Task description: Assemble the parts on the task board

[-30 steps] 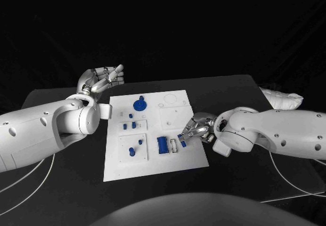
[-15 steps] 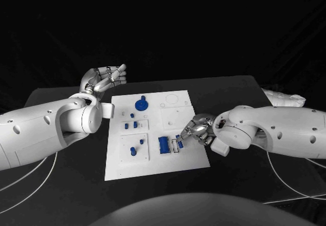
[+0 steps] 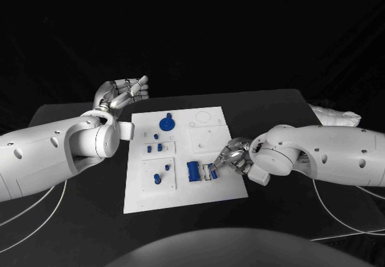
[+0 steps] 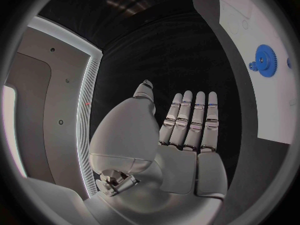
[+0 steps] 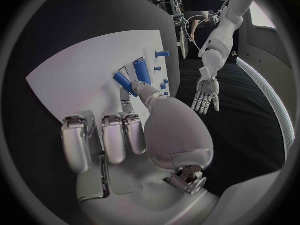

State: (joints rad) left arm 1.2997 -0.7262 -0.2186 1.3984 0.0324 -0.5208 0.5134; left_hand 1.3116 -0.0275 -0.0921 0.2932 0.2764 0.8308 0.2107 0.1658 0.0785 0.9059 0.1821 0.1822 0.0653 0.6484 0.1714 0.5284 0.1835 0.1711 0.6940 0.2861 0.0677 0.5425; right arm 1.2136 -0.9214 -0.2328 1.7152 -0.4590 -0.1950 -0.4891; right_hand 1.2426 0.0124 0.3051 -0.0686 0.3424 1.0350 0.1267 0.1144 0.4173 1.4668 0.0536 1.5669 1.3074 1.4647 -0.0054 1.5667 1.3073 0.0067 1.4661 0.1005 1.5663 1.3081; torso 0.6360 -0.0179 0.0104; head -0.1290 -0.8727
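Observation:
The white task board [image 3: 186, 194] lies mid-table. On it are a blue gear [image 3: 166, 123], small blue pegs [image 3: 153, 148], a further peg [image 3: 156, 178] and a larger blue block [image 3: 192, 171]. My right hand [image 3: 230, 157] reaches over the board's right side and pinches a small blue bar [image 3: 213, 173] between thumb and a finger, just right of the block. The right wrist view shows that bar [image 5: 122, 81] sticking out past the fingertips of my right hand [image 5: 137, 135], beside the block [image 5: 141, 69]. My left hand [image 3: 122, 92] is held up beyond the board's far left corner, flat and empty [image 4: 181, 135].
The board [image 4: 275, 105] and its gear [image 4: 265, 67] show beside my left hand in the left wrist view. Bare black table [image 3: 72, 222] surrounds the board on all sides. White cables [image 3: 345, 217] trail off the table's near corners.
My right hand has shifted slightly toward the near edge with the small blue bar, closing on the blue block. The left hand has stayed put.

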